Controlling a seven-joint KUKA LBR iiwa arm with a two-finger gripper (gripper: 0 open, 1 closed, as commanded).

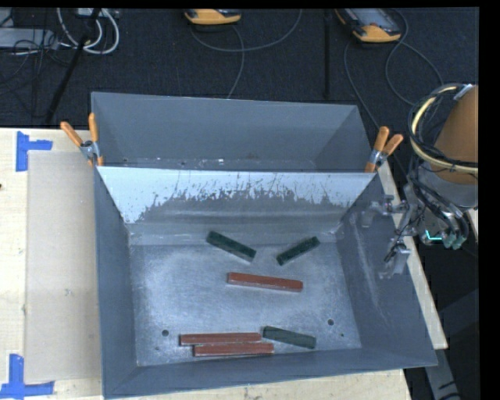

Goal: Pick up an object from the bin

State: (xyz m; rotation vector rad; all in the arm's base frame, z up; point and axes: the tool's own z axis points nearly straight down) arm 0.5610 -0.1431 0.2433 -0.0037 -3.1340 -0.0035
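Dark-green bar [298, 250] and brown bar [265, 282] lie nearest the pincer [393, 256].

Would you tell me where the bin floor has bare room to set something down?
Bare: the floor between the left wall and the central red-brown bar, and right of that bar. Crowded: the front, with two red-brown bars and a green bar.

Dark carpeted floor [180, 66] spreads across twelve o'clock. White cables [98, 33] coil up at eleven, and there's a yellow-and-black device [212, 15] at twelve, its twin [376, 30] at one.
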